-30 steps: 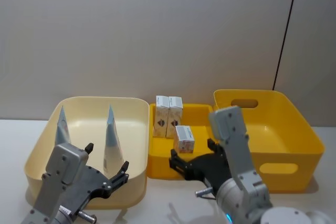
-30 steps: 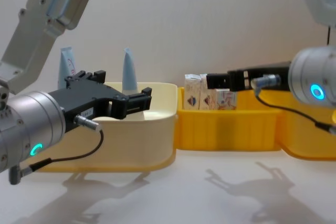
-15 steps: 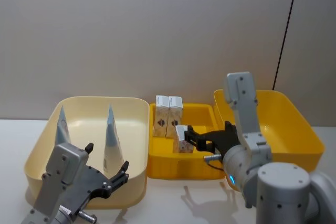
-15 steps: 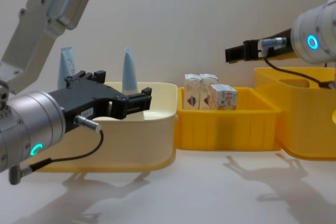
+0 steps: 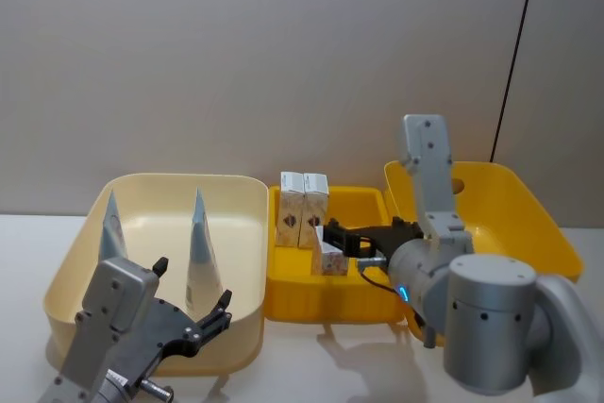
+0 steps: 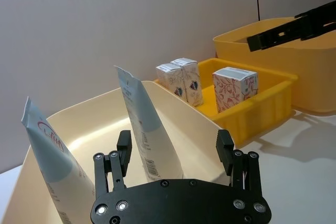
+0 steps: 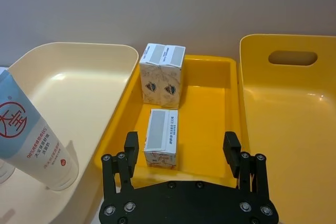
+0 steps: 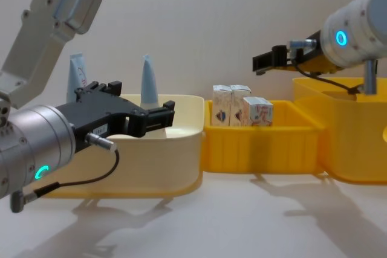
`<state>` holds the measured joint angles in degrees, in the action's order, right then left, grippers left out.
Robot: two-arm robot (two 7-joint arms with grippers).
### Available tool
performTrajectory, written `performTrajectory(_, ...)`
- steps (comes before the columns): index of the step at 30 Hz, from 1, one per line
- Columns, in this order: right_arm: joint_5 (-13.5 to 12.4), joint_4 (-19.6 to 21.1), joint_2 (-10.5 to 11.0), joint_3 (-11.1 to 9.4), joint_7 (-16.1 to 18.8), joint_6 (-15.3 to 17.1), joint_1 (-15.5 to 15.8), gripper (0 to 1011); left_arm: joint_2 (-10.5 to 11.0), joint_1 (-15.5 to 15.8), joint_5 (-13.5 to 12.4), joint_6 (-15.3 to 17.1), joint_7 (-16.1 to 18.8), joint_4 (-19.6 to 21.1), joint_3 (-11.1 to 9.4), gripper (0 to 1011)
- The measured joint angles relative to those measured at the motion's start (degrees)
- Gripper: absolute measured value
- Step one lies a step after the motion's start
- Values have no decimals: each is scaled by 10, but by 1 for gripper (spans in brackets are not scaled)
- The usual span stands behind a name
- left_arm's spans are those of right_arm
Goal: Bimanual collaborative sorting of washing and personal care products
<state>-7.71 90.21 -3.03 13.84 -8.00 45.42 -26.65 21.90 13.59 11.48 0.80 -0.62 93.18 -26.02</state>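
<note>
Two pale blue-and-white tubes [image 5: 200,241] [image 5: 112,227] stand upright in the cream tub [image 5: 85,261]. Three small white cartons sit in the small yellow bin [image 5: 363,301]: two side by side at the back [image 5: 292,207] [image 5: 314,203] and one nearer the front [image 7: 161,138]. My right gripper [image 7: 181,148] hangs open and empty above the bin, over that front carton and well clear of it [image 8: 258,112]. The left gripper [image 6: 175,149] stands open and empty just in front of the cream tub, facing the nearer tube [image 6: 142,124].
A large yellow tub [image 5: 528,233] with a handle slot stands to the right of the small bin, touching it. The three containers form a row against a plain wall. White tabletop [image 8: 242,222] lies free in front of them.
My right gripper has moved across at about the same height over the small yellow bin, above the front carton. The left arm has not moved.
</note>
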Motion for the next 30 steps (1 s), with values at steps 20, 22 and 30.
performTrajectory(20, 2, -104, -30, -7, 3, 22, -59, 1001, 0, 0, 0, 0, 0, 0, 0, 1003)
performTrajectory(22, 4, -112, -31, -7, 3, 22, -62, 1001, 0, 0, 0, 0, 0, 0, 0, 1003)
performTrajectory(30, 9, -157, -39, -3, 4, 18, -82, 1001, 0, 0, 0, 0, 0, 0, 0, 1003)
